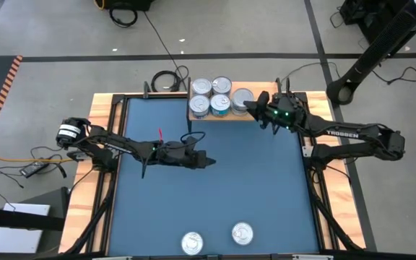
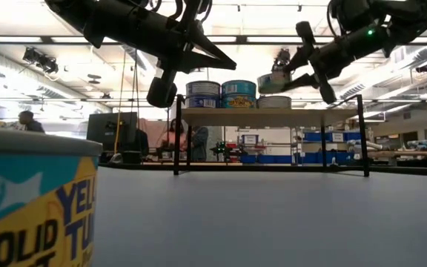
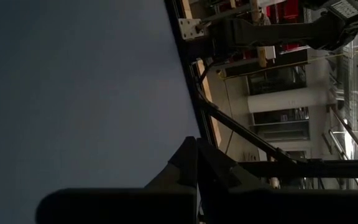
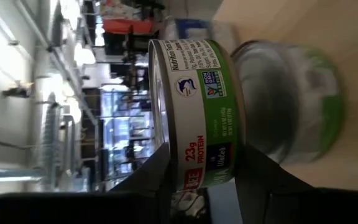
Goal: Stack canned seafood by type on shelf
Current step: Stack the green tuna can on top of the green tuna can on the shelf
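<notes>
The light-wood shelf (image 1: 231, 117) (image 2: 273, 116) stands at the table's far edge. Two low stacks of teal-labelled tins (image 2: 203, 95) (image 2: 239, 93) and other silver-lidded tins (image 1: 201, 105) rest on it. My right gripper (image 1: 254, 107) (image 4: 204, 168) is at the shelf's right end, shut on a green-labelled tin (image 4: 204, 99) just above a second green tin (image 4: 291, 99) that stands on the board. My left gripper (image 1: 209, 160) (image 3: 196, 155) hangs shut and empty over the middle of the table. Two more tins (image 1: 192, 243) (image 1: 242, 232) sit by the near edge. My right gripper pinches the green tin between its two fingers, one finger (image 4: 157, 177) on the lid face (image 4: 159, 124) and the other (image 4: 257, 177) under the bottom. The fingers reach in roughly level from the table's right. The tin sits upright, held just over the lower green tin.
The blue table (image 1: 215, 195) is edged with wooden strips and a black frame. In the low view a yellow-and-teal tin (image 2: 28, 200) stands very close at the near left. Cables lie on the floor beyond the far edge. People show in the room behind.
</notes>
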You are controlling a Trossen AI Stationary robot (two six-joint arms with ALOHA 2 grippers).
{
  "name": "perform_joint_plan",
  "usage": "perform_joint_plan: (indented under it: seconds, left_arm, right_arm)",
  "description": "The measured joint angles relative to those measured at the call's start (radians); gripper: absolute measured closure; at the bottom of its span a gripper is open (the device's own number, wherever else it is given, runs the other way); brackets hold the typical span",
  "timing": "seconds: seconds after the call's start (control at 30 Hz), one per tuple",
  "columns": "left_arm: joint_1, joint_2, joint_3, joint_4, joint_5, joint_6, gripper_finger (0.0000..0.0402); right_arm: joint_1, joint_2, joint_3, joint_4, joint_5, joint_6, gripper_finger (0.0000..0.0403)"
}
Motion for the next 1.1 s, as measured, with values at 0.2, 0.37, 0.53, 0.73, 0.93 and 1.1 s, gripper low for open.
perform_joint_plan:
  seconds: [0.2,0.37,0.53,0.73,0.93,1.1]
  left_arm:
    - [0.0,0.0,0.0,-0.003,-0.005,0.0,0.0396]
    - [0.0,0.0,0.0,-0.008,-0.008,0.0,0.0396]
    - [0.0,0.0,0.0,-0.009,-0.008,0.0,0.0396]
    - [0.001,0.0,0.0,-0.01,-0.008,0.0,0.0396]
    - [0.004,0.0,0.0,-0.01,-0.008,0.0,0.0396]
    - [0.004,0.0,0.0,-0.011,-0.009,0.0,0.0396]
  right_arm:
    - [-0.008,0.019,-0.002,0.002,-0.017,-0.002,0.0284]
    - [-0.011,0.065,0.0,0.044,-0.049,-0.006,0.0284]
    - [-0.005,0.083,0.002,0.064,-0.031,-0.004,0.0284]
    - [-0.005,0.079,0.001,0.062,-0.036,-0.007,0.0284]
    - [-0.004,0.064,-0.002,0.052,-0.025,-0.024,0.0284]
    - [-0.003,0.018,-0.004,0.039,-0.019,-0.055,0.0234]
